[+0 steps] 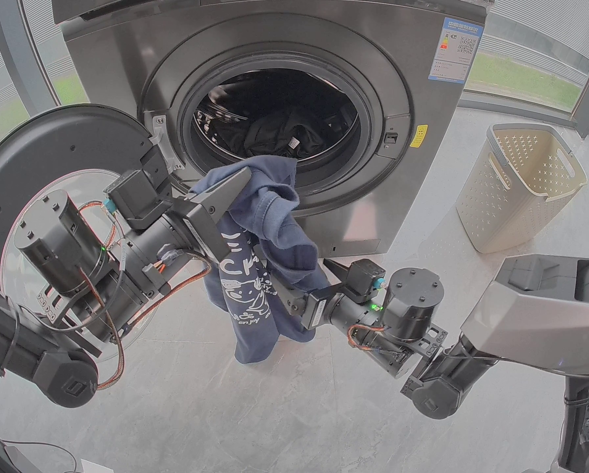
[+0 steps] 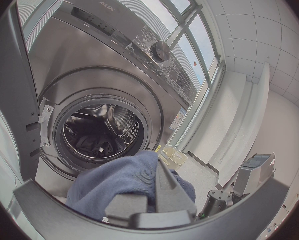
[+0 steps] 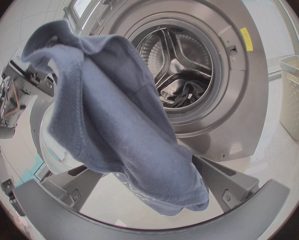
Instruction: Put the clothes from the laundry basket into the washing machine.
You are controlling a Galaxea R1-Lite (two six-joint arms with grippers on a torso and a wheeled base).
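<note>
A dark blue shirt with white print (image 1: 258,257) hangs in front of the washing machine (image 1: 386,67), just below its open round mouth. My left gripper (image 1: 225,195) is shut on the shirt's top edge, and in the left wrist view (image 2: 152,197) blue cloth bunches around its fingers. My right gripper (image 1: 268,267) sits lower, against the hanging shirt. The right wrist view shows its fingers (image 3: 222,179) spread open with the blue shirt (image 3: 122,127) draped between them. Dark clothes (image 1: 274,129) lie inside the drum. The cream laundry basket (image 1: 521,182) stands to the machine's right.
The machine's round door (image 1: 51,159) is swung open on the left, close behind my left arm. Glass walls run behind and beside the machine. There is open grey floor (image 1: 307,415) in front of the machine and around the basket.
</note>
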